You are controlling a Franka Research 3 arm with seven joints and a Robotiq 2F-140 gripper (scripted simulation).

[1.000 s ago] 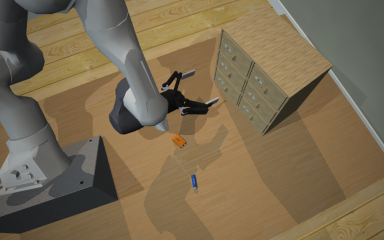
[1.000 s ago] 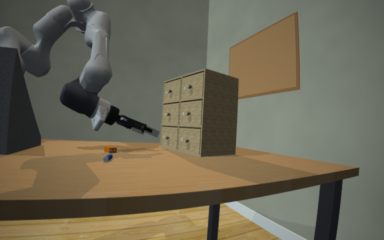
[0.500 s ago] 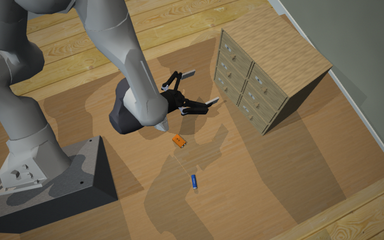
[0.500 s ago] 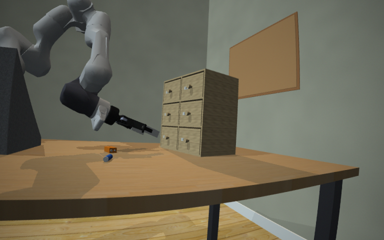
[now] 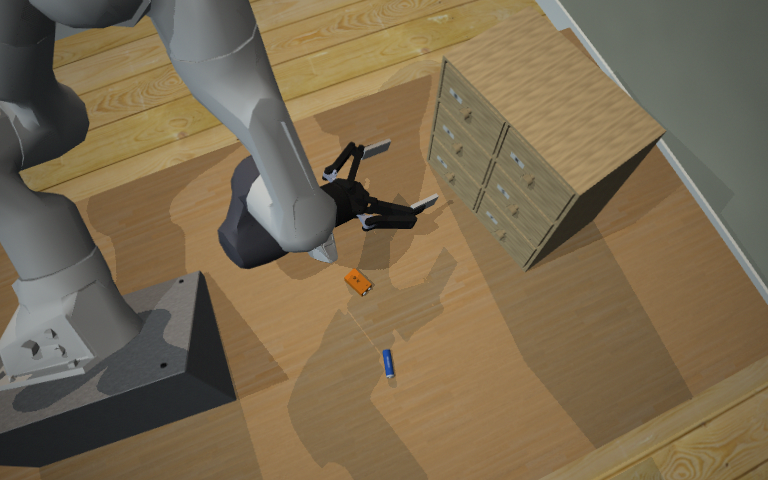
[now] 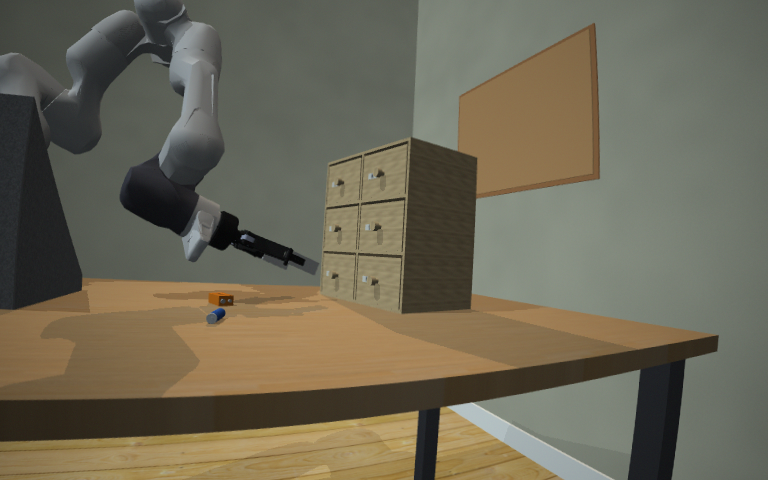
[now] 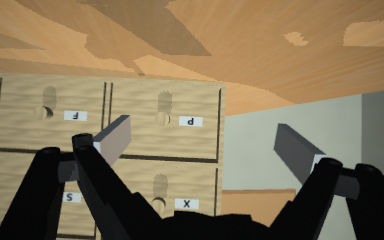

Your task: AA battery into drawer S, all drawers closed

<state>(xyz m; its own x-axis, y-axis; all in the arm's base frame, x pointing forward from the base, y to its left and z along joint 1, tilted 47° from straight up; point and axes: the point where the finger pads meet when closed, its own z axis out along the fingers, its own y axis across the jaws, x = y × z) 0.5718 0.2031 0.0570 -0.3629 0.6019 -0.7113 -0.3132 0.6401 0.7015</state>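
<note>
Sizing up the setup, largest first: the table [image 5: 566, 367] [image 6: 396, 362] [image 7: 280, 65] carries everything. The arm [image 5: 215, 73] [image 6: 198, 84] arches over from its mount, its wrist bent so the hand points forward and slightly down at the drawer fronts. The chest [image 5: 555, 101] [image 6: 441, 226] [image 7: 200, 95] stands upright toward the wall-side edge, all drawers apparently in. The tool [image 5: 402, 175] [image 6: 314, 266] [image 7: 203, 132] is spread wide with nothing between its pads, just short of the front. Drawer S [image 5: 498, 203] [image 6: 390, 240] [image 7: 15, 170] is middle row, right column as one faces the chest; the wrist view shows its label upside down. The orange block battery [image 5: 357, 281] [image 6: 220, 298] lies loose and should stay.

The AA battery [image 5: 387, 363] [image 6: 216, 315] lies on its side, well in from the table edges, farther from the wall-side edge than the chest.

Handling estimate: small, rigid, moderately heavy for its size, smooth-sleeved, liable to roll if nudged. Best hold: pads across the barrel at mid-length, from above, closing evenly. Present pose suits a drawer knob; a battery pick needs the hand turned downward.
</note>
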